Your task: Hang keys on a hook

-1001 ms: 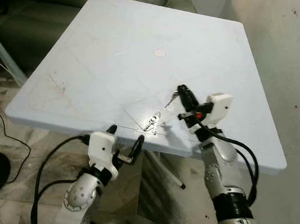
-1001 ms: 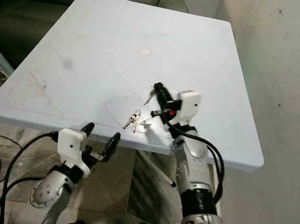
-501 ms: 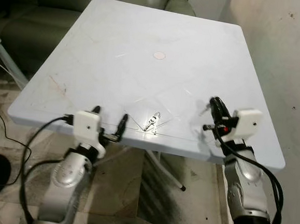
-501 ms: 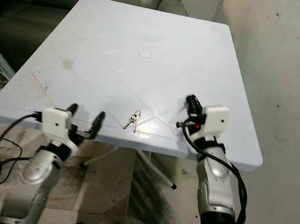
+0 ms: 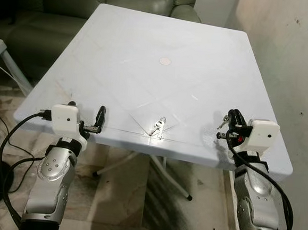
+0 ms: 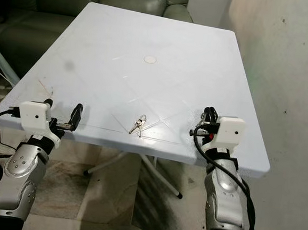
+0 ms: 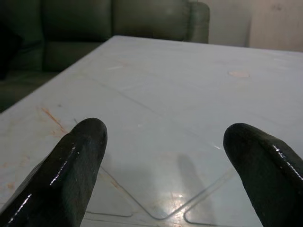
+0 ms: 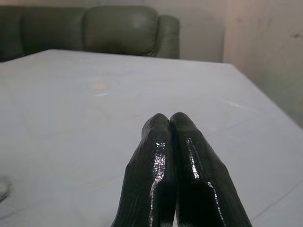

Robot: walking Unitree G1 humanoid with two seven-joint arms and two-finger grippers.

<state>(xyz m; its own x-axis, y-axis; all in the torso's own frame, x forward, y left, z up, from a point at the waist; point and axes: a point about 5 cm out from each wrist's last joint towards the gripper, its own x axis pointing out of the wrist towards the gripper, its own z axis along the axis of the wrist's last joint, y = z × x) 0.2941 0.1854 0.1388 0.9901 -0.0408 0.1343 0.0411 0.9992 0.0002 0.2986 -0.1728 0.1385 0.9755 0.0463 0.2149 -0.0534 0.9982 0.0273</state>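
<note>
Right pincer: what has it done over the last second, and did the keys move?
The right pincer, shut and with a small metal thing hanging from it, pulled back from beside the keys toward the table's right near edge. The open left pincer swung outward to the left near edge. The keys stayed flat on the table, untouched.

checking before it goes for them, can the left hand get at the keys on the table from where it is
Probably yes: the left hand is open at the table's near edge, and only bare tabletop lies between it and the keys.

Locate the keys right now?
The keys lie on the white table near its front edge, about midway between the left gripper and the right gripper, touching neither.
</note>
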